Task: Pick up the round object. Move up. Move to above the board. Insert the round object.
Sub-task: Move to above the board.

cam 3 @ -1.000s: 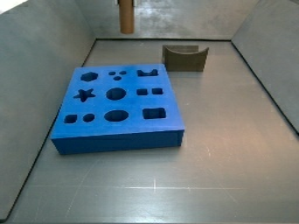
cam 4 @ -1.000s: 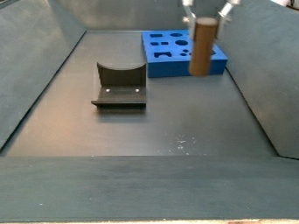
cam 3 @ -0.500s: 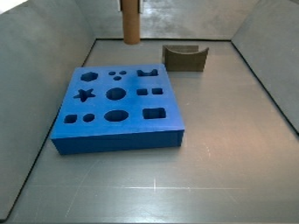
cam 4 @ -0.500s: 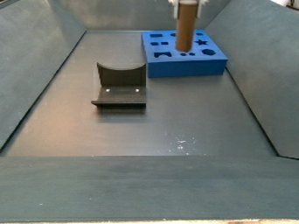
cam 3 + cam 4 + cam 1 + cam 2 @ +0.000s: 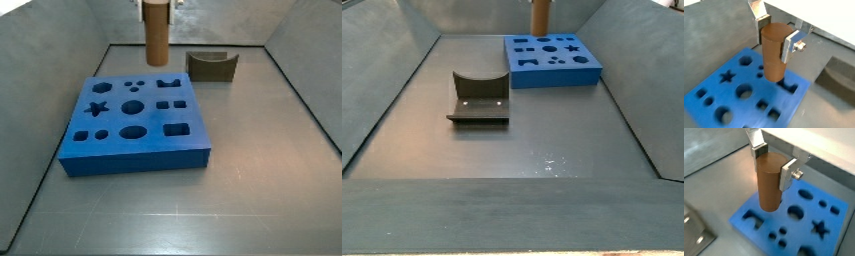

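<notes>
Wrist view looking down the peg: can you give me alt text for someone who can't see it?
The gripper, shut on the round object, holds the brown-orange peg upright above the board. The peg's lower end hangs over the blue board's edge near the crown-shaped cut-out, not yet inside any hole. The star and round holes lie open below.

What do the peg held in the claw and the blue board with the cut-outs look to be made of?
The peg, held in the claw above the board: matte brown-orange, wood-like, though no grain shows, so possibly plastic. The board: uniform saturated blue, matte, crisp-edged cut-outs; likely moulded or printed plastic, perhaps dense foam.
</notes>
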